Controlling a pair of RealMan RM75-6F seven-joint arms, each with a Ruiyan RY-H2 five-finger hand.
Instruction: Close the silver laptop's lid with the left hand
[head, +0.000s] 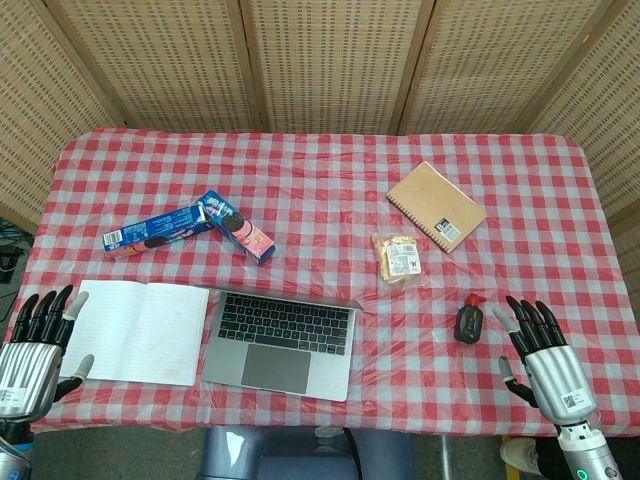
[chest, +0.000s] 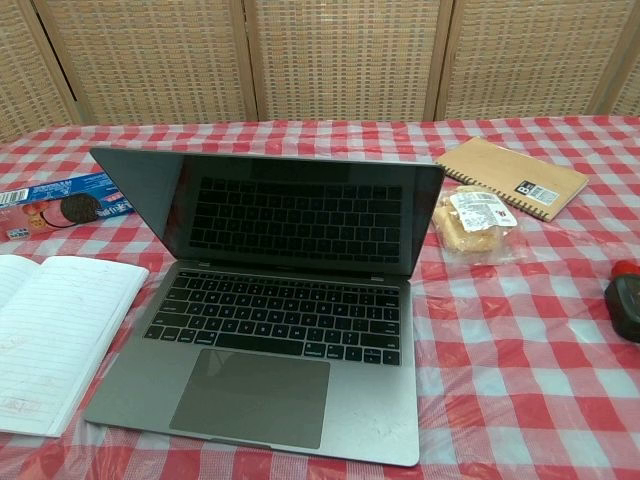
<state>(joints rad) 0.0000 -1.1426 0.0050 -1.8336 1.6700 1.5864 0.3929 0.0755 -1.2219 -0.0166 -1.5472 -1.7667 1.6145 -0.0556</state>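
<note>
The silver laptop (head: 281, 341) (chest: 264, 337) sits near the table's front edge with its lid (chest: 270, 212) raised and the dark screen facing me. My left hand (head: 32, 350) hovers at the front left corner, left of the laptop and of an open notebook, fingers spread and holding nothing. My right hand (head: 540, 345) hangs at the front right with fingers apart, empty. Neither hand appears in the chest view.
An open white notebook (head: 138, 331) (chest: 45, 335) lies between my left hand and the laptop. Two cookie boxes (head: 190, 229) lie behind it. A wrapped snack (head: 398, 258), a brown spiral notebook (head: 437, 206) and a small dark bottle (head: 468, 319) lie to the right.
</note>
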